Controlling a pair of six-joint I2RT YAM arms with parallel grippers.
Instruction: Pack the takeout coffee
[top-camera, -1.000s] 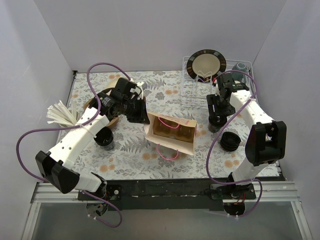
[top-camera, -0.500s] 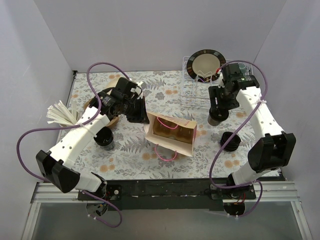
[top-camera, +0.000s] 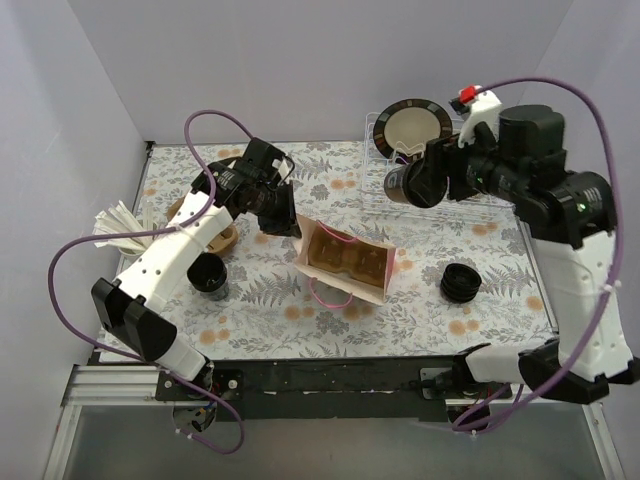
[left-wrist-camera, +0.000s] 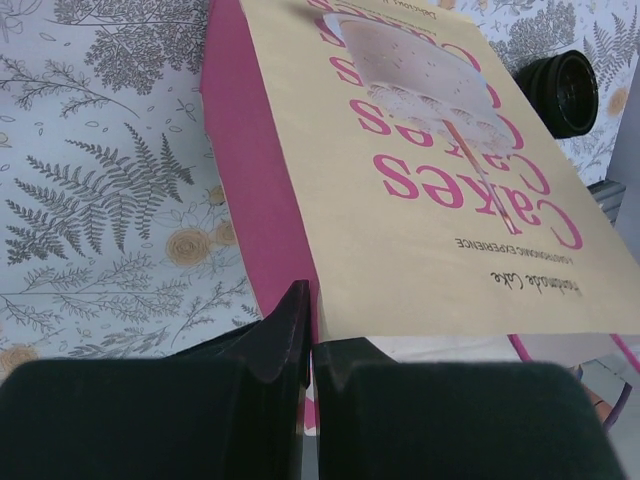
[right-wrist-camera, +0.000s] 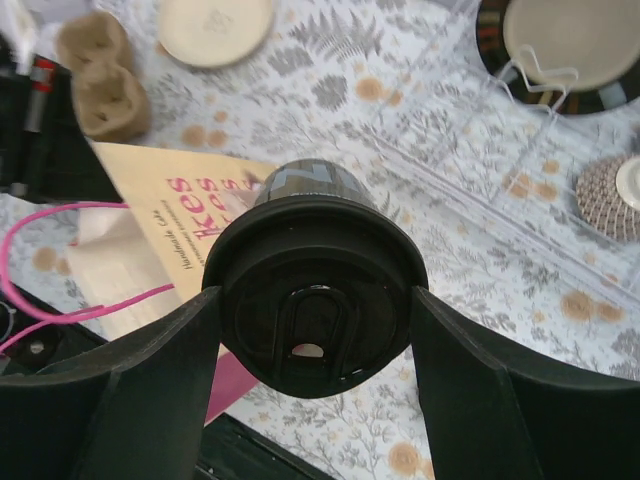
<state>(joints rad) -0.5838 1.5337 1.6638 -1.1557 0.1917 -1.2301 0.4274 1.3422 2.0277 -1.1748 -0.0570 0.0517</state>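
Your right gripper (top-camera: 418, 182) held the coffee (right-wrist-camera: 315, 290) aloft between wide jaws, tipped on its side, with the bag (top-camera: 345, 262) below and to its left, left gripper (left-wrist-camera: 306, 345) pinched shut on the bag's edge.

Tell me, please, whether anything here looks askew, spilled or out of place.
The takeout coffee looks odd: the right gripper holds it in the air between its jaws, tipped nearly onto its side rather than upright, so it might leak. No spill shows.
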